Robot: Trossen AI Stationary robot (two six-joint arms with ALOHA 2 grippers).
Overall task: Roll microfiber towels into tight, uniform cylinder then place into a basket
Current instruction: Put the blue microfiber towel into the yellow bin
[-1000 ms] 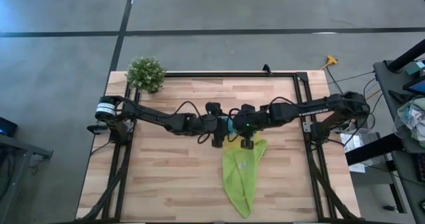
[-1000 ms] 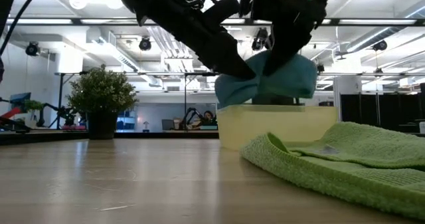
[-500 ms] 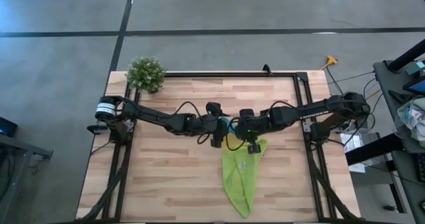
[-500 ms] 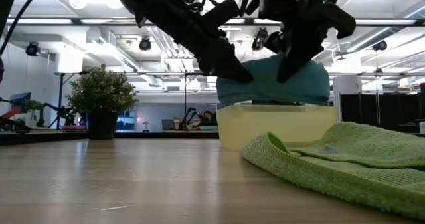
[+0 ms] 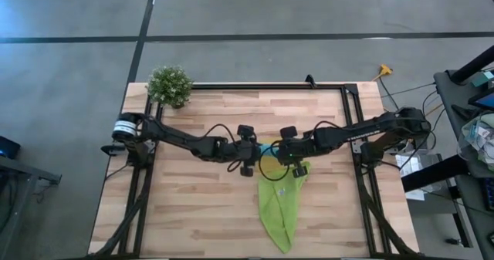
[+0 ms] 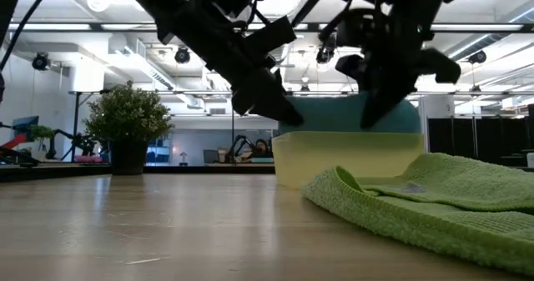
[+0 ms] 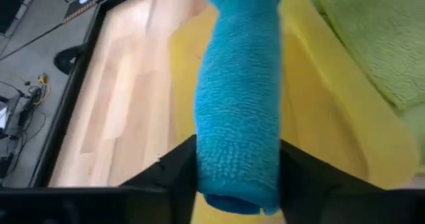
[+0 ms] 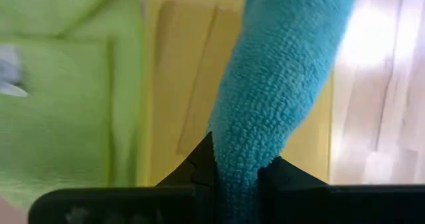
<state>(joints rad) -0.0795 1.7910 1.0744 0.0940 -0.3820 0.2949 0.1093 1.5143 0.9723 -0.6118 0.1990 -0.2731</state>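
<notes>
Turquoise rolled towel [image 7: 239, 111] hangs over the yellow basket [image 6: 355, 156] at the middle of the high view, each end pinched in the jaws of the left gripper [image 5: 248, 150] and right gripper [image 5: 290, 150]. The green towel [image 5: 279, 200] lies below on the table [image 5: 201, 214].

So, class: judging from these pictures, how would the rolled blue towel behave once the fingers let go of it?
The rolled blue towel looks soft and thick-piled, so it would probably sag rather than stay stiff. Held at both ends by the left gripper and right gripper over the yellow basket, it may loosen on release. Being a cylinder, it could roll.
</notes>
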